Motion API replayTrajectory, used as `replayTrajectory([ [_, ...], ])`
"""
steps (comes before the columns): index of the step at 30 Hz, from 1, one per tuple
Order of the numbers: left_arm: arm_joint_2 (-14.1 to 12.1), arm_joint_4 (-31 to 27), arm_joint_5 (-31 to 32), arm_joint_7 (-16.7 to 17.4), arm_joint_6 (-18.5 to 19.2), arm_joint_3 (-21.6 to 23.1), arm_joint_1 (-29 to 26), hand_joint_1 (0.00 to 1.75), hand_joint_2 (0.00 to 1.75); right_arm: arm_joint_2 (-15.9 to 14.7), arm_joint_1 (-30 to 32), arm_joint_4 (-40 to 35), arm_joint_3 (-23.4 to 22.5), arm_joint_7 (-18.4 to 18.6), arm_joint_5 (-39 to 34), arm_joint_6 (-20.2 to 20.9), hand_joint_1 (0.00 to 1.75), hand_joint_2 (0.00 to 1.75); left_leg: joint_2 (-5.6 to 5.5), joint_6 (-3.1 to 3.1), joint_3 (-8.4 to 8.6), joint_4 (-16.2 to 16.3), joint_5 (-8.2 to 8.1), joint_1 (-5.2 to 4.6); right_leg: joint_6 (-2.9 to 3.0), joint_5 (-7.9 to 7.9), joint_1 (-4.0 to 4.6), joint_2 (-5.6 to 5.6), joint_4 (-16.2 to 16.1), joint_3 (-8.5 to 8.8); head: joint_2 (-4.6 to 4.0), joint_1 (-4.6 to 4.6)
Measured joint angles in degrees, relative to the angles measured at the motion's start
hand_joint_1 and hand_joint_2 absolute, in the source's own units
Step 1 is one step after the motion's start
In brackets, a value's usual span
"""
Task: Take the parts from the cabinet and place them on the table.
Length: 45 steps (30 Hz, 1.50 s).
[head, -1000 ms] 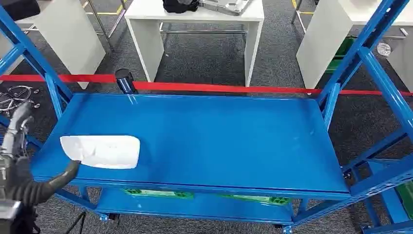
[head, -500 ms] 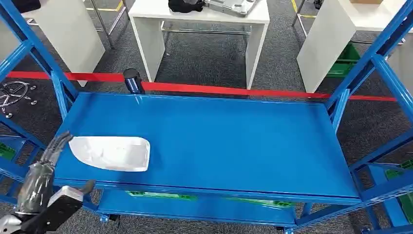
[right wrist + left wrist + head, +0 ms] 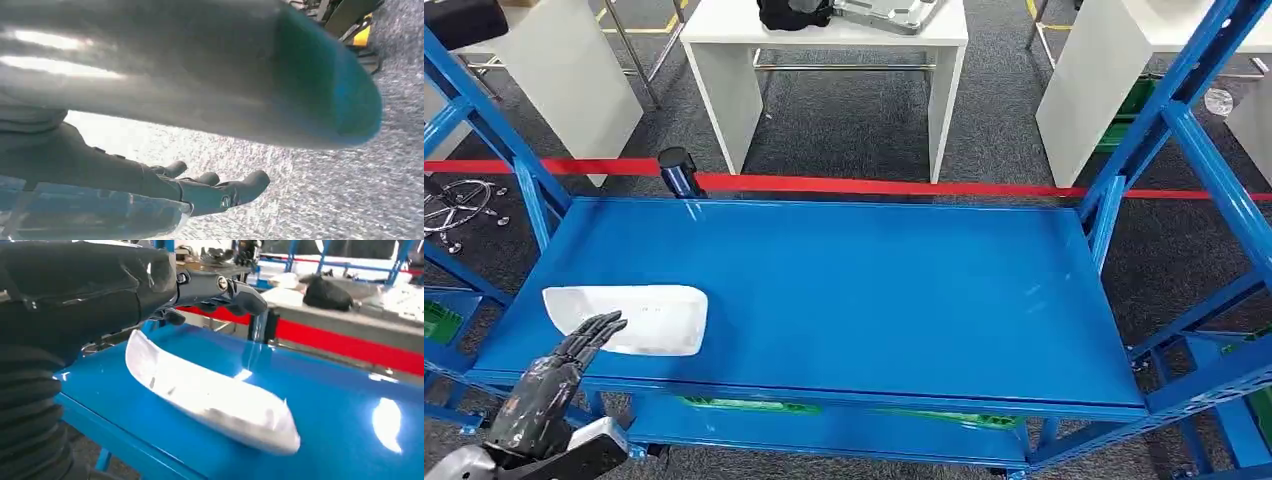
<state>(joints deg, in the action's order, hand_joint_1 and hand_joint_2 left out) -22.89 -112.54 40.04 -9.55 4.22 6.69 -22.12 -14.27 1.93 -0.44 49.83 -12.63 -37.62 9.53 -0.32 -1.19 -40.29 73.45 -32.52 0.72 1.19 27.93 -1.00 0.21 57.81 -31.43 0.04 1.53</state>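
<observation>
1. Left hand (image 3: 559, 375) is seen at the near left corner of the blue shelf (image 3: 874, 290), fingers spread and empty, fingertips reaching over the near edge of the white part (image 3: 629, 318); contact cannot be confirmed from the head view. In the left wrist view the fingers (image 3: 225, 287) are held above the part (image 3: 210, 397), apart from it.
2. Right hand (image 3: 200, 190) is recorded over grey carpet, fingers loosely extended, nothing held.
3. One white part is counted, lying flat on the left of the shelf, near the front edge. Nothing is seen between hand and part.
4. Green bins (image 3: 749, 400) are noted on the lower shelf, two visible.
5. Compared with 0.5 s ago, the left hand has been brought forward from beside the part's left end onto its near edge.
6. Beyond the shelf: one dark post (image 3: 679, 170), one red floor tape (image 3: 904, 185), then a white surface (image 3: 824, 30) carrying a dark object and a grey one.
</observation>
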Motion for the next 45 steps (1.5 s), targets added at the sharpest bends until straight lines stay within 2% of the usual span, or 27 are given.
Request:
replayTrajectory([
  [2, -0.9, 0.3, 0.0, 0.1, 0.0, 0.5, 0.3, 0.00, 1.75, 0.0, 0.0, 0.0, -0.1, 0.1, 0.0, 0.0, 0.00, 0.00, 0.00, 0.98, 5.11, -10.5, 5.19, -0.29, 0.03, 0.06, 0.26, 0.13, 0.0, 0.35, 0.00, 0.00],
  [3, -1.4, 0.4, 0.0, 0.1, 0.0, 0.7, 0.5, 0.00, 1.75, 0.0, 0.0, 0.0, -0.2, 0.1, -0.1, 0.0, 0.00, 0.00, 0.02, 1.79, 7.26, -15.0, 6.23, -0.63, 0.04, 0.08, 0.18, 0.16, -0.1, 0.39, 0.00, -0.02],
  [4, -1.7, 0.6, 0.0, 0.2, 0.0, 0.9, 0.8, 0.00, 1.75, 0.1, 0.0, 0.0, -0.2, 0.1, -0.1, -0.1, 0.00, 0.00, 0.25, 1.89, 7.61, -15.6, 5.64, -0.75, -0.19, 0.19, 0.76, 0.17, 0.0, 0.20, 0.00, -0.09],
  [7, -2.5, 1.0, 0.1, 0.4, 0.0, 1.4, 1.0, 0.00, 1.75, 0.0, 0.0, 0.0, -0.3, 0.2, -0.1, 0.0, 0.00, 0.00, 0.23, 2.25, 7.43, -15.8, 5.76, -1.20, -0.81, 0.07, 0.35, 0.10, -0.4, 0.17, 0.00, -0.02],
  [9, -2.8, 1.1, 0.7, 1.1, 0.1, 1.9, 1.3, 0.00, 1.75, 0.0, -0.1, 0.0, -0.3, 0.2, -0.2, 0.0, 0.00, 0.00, 0.33, 2.60, 8.83, -17.8, 6.84, -0.72, -1.20, 0.72, 0.49, 0.04, 0.7, -0.32, 0.00, -0.11],
  [10, -2.9, 1.3, 0.9, 1.2, 0.1, 1.9, 1.7, 0.00, 1.75, -0.1, -0.1, 0.0, -0.3, 0.2, -0.2, 0.0, 0.00, 0.00, 0.34, 2.98, 8.94, -18.1, 6.95, -0.65, -0.86, 2.37, 0.50, 0.04, 3.4, -1.52, 0.00, -0.31],
  [12, -2.9, 2.0, 1.5, 1.8, 0.4, 2.2, 2.2, 0.00, 1.75, -0.2, -0.1, 0.0, -0.3, -0.2, -0.3, 0.2, 0.00, 0.00, 0.32, 3.21, 8.75, -18.1, 7.11, -0.69, -0.40, 6.05, 0.39, 0.05, 12.6, -6.09, 0.00, -0.35],
  [13, -2.9, 2.4, 2.0, 2.0, 0.4, 2.4, 2.4, 0.00, 1.75, -0.2, -0.2, 0.0, -0.3, -0.5, -0.3, 0.2, 0.00, 0.00, 0.32, 3.22, 8.70, -18.0, 7.10, -0.69, -0.61, 7.19, 0.35, 0.03, 16.8, -8.22, 0.00, -0.31],
  [14, -2.9, 2.8, 2.4, 2.2, 0.4, 2.5, 2.6, 0.00, 1.75, -0.1, -0.2, 0.0, -0.3, -0.7, -0.3, 0.2, 0.00, 0.00, 0.31, 3.20, 8.73, -18.0, 7.09, -0.68, -1.05, 7.08, 0.15, 0.03, 17.9, -8.92, 0.00, -0.35],
  [16, -2.9, 3.7, 3.3, 2.6, 0.4, 2.6, 3.1, 0.00, 1.75, -0.1, -0.3, 0.0, -0.3, -1.2, -0.3, 0.4, 0.00, 0.00, 0.21, 3.01, 8.85, -17.9, 6.98, -0.53, -2.57, 3.99, -0.39, 0.00, 11.9, -6.24, 0.00, -0.35],
  [18, -2.9, 4.2, 3.7, 2.8, 0.5, 2.6, 3.4, 0.00, 1.75, -0.2, -0.6, 0.0, -0.3, -1.3, -0.3, 0.4, 0.00, 0.00, 0.17, 2.27, 8.75, -17.0, 6.49, -0.40, -3.73, 0.14, -0.95, -0.12, 1.2, -0.87, 0.00, -0.39],
  [20, -3.0, 4.5, 3.8, 2.9, 0.5, 2.6, 3.6, 0.00, 1.75, 0.0, -0.9, 0.0, -0.3, -1.4, -0.3, 0.6, 0.00, 0.00, 0.15, 1.47, 8.41, -16.2, 5.89, -0.77, -2.10, -0.13, -0.66, 0.03, 0.3, -0.77, 0.00, -0.31],
  [22, -3.1, 4.8, 3.8, 2.9, 0.5, 2.5, 3.9, 0.00, 1.75, 0.1, -0.9, 0.0, -0.3, -1.4, -0.3, 0.7, 0.00, 0.00, 0.14, 1.06, 8.56, -16.4, 6.12, -0.47, -1.31, -0.17, -0.16, 0.03, 0.3, -0.78, 0.00, -0.37],
  [24, -3.2, 5.0, 3.9, 2.9, 0.5, 2.5, 3.9, 0.00, 1.75, 0.2, -0.9, 0.0, -0.3, -1.4, -0.3, 0.8, 0.00, 0.00, 0.18, 0.40, 8.46, -15.8, 5.59, -0.11, -0.70, -0.50, -0.70, -0.01, 0.1, -0.39, 0.00, -0.37],
  [26, -3.4, 5.0, 4.4, 2.9, 0.4, 2.4, 4.1, 0.00, 1.75, 0.1, -0.9, 0.0, -0.3, -1.5, -0.4, 0.8, 0.00, 0.00, 0.23, -0.11, 6.19, -10.7, 2.01, -0.04, -0.36, -0.54, -0.67, -0.03, 0.1, -0.40, 0.00, -0.11],
  [27, -3.4, 5.2, 4.8, 3.1, 0.4, 2.3, 4.1, 0.00, 1.75, 0.2, -1.0, 0.0, -0.3, -1.6, -0.5, 0.9, 0.00, 0.00, 0.23, -0.37, 3.50, -5.0, -0.75, -0.01, -0.35, -0.54, -0.60, -0.03, 0.1, -0.49, 0.00, -0.11],
  [29, -3.4, 5.7, 5.2, 3.1, 0.4, 2.3, 4.1, 0.00, 1.75, 0.3, -0.9, 0.0, -0.3, -1.8, -0.8, 0.9, 0.00, 0.00, 0.24, -0.45, 0.28, 1.6, -2.64, 0.04, -0.32, -0.52, -0.43, -0.04, 0.2, -0.55, 0.00, -0.13],
  [31, -3.4, 6.1, 5.8, 3.2, 0.4, 2.0, 4.2, 0.00, 1.75, 0.5, -0.9, 0.0, -0.3, -1.8, -1.0, 0.9, 0.00, 0.00, 0.23, -0.21, 1.78, -1.8, 0.59, 0.03, -0.32, -0.49, -0.34, 0.01, 0.2, -0.41, 0.00, -0.13],
  [33, -3.5, 6.4, 6.6, 3.3, 0.4, 1.5, 4.8, 0.00, 1.75, 0.7, -0.9, 0.0, -0.3, -1.8, -1.1, 0.5, 0.00, 0.00, 0.23, 0.45, 6.72, -11.9, 5.59, -0.04, -0.35, -0.48, -0.25, 0.03, 0.2, -0.22, 0.00, -0.13],
  [34, -3.6, 6.6, 7.4, 3.5, 0.4, 1.1, 5.0, 0.00, 1.75, 0.7, -1.0, 0.0, -0.3, -1.8, -1.3, 0.3, 0.00, 0.00, 0.22, 0.81, 8.40, -15.5, 5.68, -0.26, -0.39, -0.47, -0.02, 0.03, 0.2, -0.28, 0.00, -0.15],
  [37, -3.6, 6.9, 8.5, 4.4, 0.2, -0.2, 4.8, 0.00, 1.75, 0.8, -1.0, 0.0, -0.3, -1.8, -1.4, -0.1, 0.00, 0.00, 0.23, 1.25, 8.14, -15.8, 5.52, -0.77, -1.03, -0.61, -0.04, -0.01, 0.1, -0.65, 0.00, -0.15],
  [38, -3.6, 7.0, 8.8, 4.7, 0.2, -0.6, 4.5, 0.00, 1.75, 0.8, -1.0, 0.0, -0.2, -1.8, -1.4, -0.2, 0.00, 0.00, 0.22, 1.72, 8.19, -16.2, 5.74, -0.86, -1.40, -0.72, -0.03, -0.02, -0.1, -0.54, 0.00, -0.20],
  [39, -3.6, 6.9, 9.2, 4.9, 0.1, -1.2, 4.3, 0.00, 1.75, 0.8, -1.0, 0.0, -0.2, -2.0, -1.4, -0.1, 0.00, 0.00, 0.24, 2.26, 8.69, -17.2, 6.44, -0.18, -1.62, -0.44, 0.04, -0.03, 0.3, -0.81, 0.00, -0.15],
  [40, -3.5, 6.9, 9.2, 5.2, 0.0, -1.8, 3.9, 0.00, 1.75, 0.8, -1.0, 0.0, -0.1, -2.2, -1.3, 0.0, 0.00, 0.00, 0.31, 2.53, 8.94, -17.6, 6.60, -0.37, -1.46, 0.65, 0.06, -0.08, 2.0, -1.67, 0.00, -0.35],
  [43, -3.1, 6.9, 9.9, 5.5, 0.4, -3.4, 3.0, 0.00, 1.75, 0.5, -1.0, 0.0, 0.1, -2.6, -1.2, 0.2, 0.00, 0.00, 0.34, 2.92, 8.61, -17.5, 6.79, -0.64, -0.48, 5.94, -0.01, -0.08, 14.2, -7.39, 0.00, -0.39],
  [44, -3.0, 6.9, 10.3, 5.5, 0.6, -3.9, 2.6, 0.00, 1.75, 0.5, -0.8, 0.0, 0.1, -2.8, -1.1, 0.3, 0.00, 0.00, 0.33, 2.94, 8.54, -17.5, 6.78, -0.69, -0.65, 6.74, -0.03, -0.08, 17.4, -8.87, 0.00, -0.39],
  [45, -2.6, 6.9, 10.4, 5.5, 1.0, -4.3, 2.3, 0.00, 1.75, 0.5, -0.7, 0.0, 0.2, -3.0, -1.0, 0.3, 0.00, 0.00, 0.28, 2.93, 8.54, -17.4, 6.77, -0.68, -1.12, 6.37, -0.04, -0.09, 17.6, -8.99, 0.00, -0.39],
])
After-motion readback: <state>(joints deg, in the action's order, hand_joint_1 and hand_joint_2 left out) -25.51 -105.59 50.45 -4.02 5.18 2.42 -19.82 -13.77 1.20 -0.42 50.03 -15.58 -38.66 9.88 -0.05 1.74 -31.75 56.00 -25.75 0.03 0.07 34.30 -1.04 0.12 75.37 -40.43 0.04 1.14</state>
